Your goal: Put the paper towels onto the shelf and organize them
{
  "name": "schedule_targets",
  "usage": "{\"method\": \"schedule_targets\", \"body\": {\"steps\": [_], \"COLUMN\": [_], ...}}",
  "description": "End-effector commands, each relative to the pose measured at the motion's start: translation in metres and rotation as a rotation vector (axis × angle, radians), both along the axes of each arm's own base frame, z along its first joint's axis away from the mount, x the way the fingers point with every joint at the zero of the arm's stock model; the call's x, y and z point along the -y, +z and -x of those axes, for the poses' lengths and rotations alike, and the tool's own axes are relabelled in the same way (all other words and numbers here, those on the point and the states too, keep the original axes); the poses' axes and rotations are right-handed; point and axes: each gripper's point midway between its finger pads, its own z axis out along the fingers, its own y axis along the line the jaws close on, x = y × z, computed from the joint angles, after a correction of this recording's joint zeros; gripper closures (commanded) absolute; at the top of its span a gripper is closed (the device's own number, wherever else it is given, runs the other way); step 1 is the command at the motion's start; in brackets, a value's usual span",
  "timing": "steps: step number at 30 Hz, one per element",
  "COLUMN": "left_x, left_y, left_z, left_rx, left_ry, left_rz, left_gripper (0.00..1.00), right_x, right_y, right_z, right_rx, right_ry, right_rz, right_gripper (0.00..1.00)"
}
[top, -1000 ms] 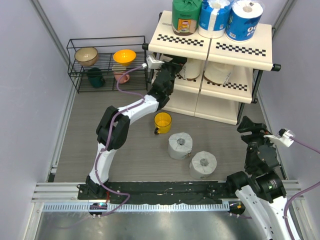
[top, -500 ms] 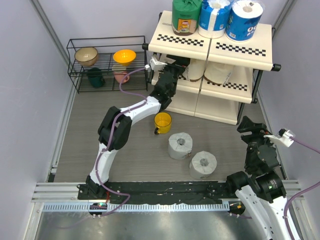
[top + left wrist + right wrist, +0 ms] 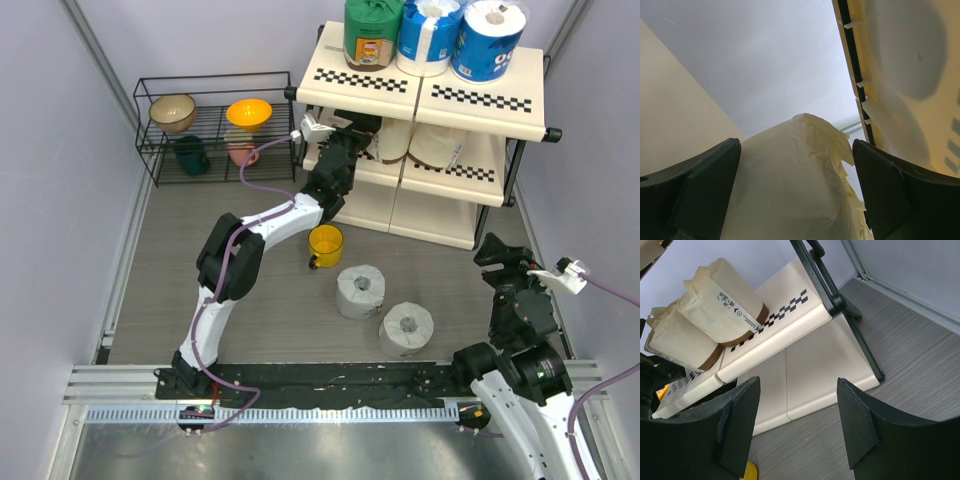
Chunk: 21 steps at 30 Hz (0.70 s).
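The cream paper-wrapped roll in the left gripper looks light, soft and springy. Its loose, crinkly wrapper could slip or tear, so I judge the best hold is across the fat round middle, squeezed only gently so the hollow core does not collapse. That is how it sits: the 2 dark fingers stand on either side and the roll fills the gap between them, but the gripper is open, not closed on it. The left arm is stretched far forward, its wrist reaching in at the middle tier of the tall cream-panelled shelf with checkered strips, beside a second cream roll. I cannot tell whether the roll between the open fingers already rests on the panel. The right gripper hangs raised at the right edge of the grey tabletop, spread wide with nothing between its fingers, its arm folded back near its base. 2 grey-white rolls stand on the tabletop.
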Motion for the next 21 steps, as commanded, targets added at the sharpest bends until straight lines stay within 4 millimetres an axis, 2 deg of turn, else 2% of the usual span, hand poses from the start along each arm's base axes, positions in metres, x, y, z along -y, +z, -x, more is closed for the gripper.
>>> {"method": "schedule_targets", "body": {"steps": [1, 7, 11, 12, 14, 15, 16, 21], "left_x": [-0.028, -0.044, -0.051, -0.054, -0.057, -0.060, -0.064, -0.080], "left_y": [0.047, 0.056, 0.056, 0.062, 0.055, 0.060, 0.050, 0.042], "left_z": [0.009, 0.014, 0.022, 0.026, 0.029, 0.034, 0.036, 0.053], "left_rx": [0.072, 0.090, 0.097, 0.105, 0.098, 0.105, 0.086, 0.084], "left_ry": [0.055, 0.067, 0.065, 0.065, 0.063, 0.062, 0.068, 0.076], "left_rz": [0.083, 0.094, 0.091, 0.097, 0.088, 0.093, 0.086, 0.075], "left_gripper": [0.00, 0.00, 0.00, 0.00, 0.00, 0.00, 0.00, 0.00], "right_x": [0.006, 0.005, 0.005, 0.004, 0.003, 0.004, 0.003, 0.001], "right_y": [0.017, 0.017, 0.016, 0.016, 0.016, 0.017, 0.017, 0.015], "right_z": [0.005, 0.005, 0.005, 0.004, 0.004, 0.005, 0.004, 0.003], "right_rx": [0.043, 0.046, 0.044, 0.045, 0.047, 0.050, 0.050, 0.051], "right_ry": [-0.025, -0.022, -0.020, -0.017, -0.012, -0.014, -0.010, -0.001], "right_rz": [-0.008, -0.012, -0.013, -0.015, -0.020, -0.023, -0.027, -0.036], "right_gripper": [0.32, 0.32, 0.32, 0.32, 0.32, 0.32, 0.32, 0.32]}}
